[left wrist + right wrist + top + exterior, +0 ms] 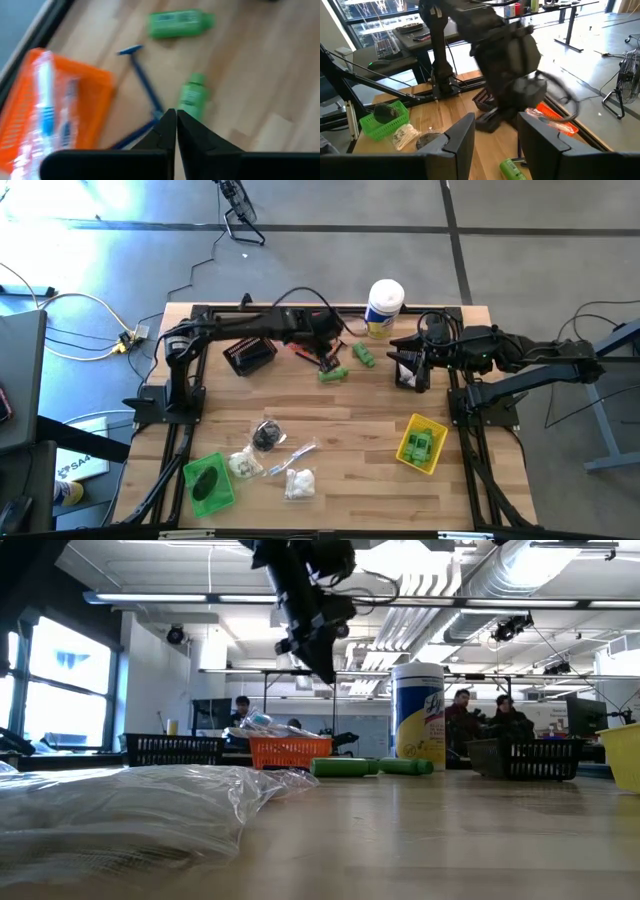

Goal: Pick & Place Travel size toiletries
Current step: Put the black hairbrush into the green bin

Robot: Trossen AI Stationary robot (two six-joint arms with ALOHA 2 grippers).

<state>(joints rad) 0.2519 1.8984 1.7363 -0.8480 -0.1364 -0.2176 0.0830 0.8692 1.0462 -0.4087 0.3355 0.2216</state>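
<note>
My left gripper is shut and holds nothing. It hangs above the table over two thin dark-blue sticks, which lie flat on the wood. Beside them stands an orange bin holding clear-wrapped slim packets. Two green mini bottles lie on their sides nearby. My right gripper waits open, raised at the right. Near the front lie a dark round bundle, a slim packet and bags of white puffs.
A tall white canister with a yellow label stands at the far edge. A black bin sits far left and another under my right gripper. A yellow bin holds green bottles; a green bin holds a dark bundle.
</note>
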